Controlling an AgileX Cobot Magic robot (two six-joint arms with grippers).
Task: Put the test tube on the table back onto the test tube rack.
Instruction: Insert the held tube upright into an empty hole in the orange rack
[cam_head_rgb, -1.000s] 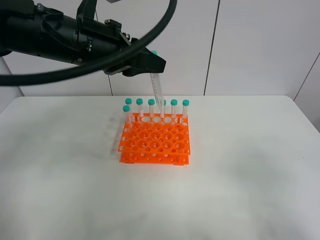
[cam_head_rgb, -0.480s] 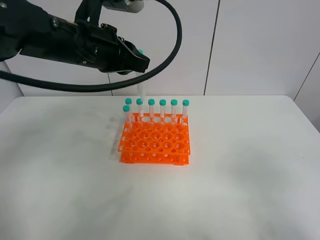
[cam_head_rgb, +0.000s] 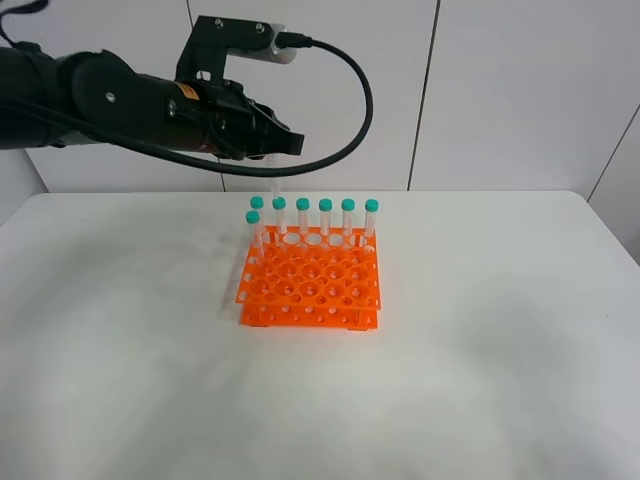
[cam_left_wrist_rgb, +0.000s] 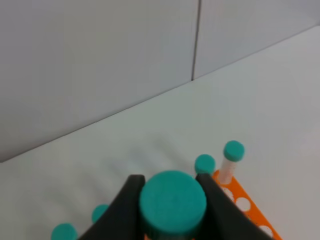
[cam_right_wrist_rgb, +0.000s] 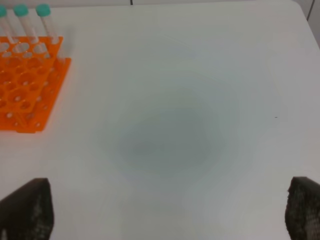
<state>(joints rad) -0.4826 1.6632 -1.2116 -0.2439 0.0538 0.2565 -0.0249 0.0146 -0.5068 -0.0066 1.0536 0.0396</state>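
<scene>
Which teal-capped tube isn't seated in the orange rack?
The test tube clamped in the left gripper, held above the test tube rack's rear row; the other tubes stand in its holes.

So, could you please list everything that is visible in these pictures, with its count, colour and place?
table: one, white, under everything.
test tube rack: one, orange, on the table, toward the back.
test tubes in the rack: seven, clear with teal caps; six along the back row, one just in front of it at the left end.
held test tube: one, clear with a teal cap, above the back left part of the rack.
wall: white panels, behind the table.
cable: one, black, looping off the left arm.
left gripper: one, black, shut on the held test tube.
right gripper: one, dark, open, over bare table away from the rack; it shows only in its own wrist view.
</scene>
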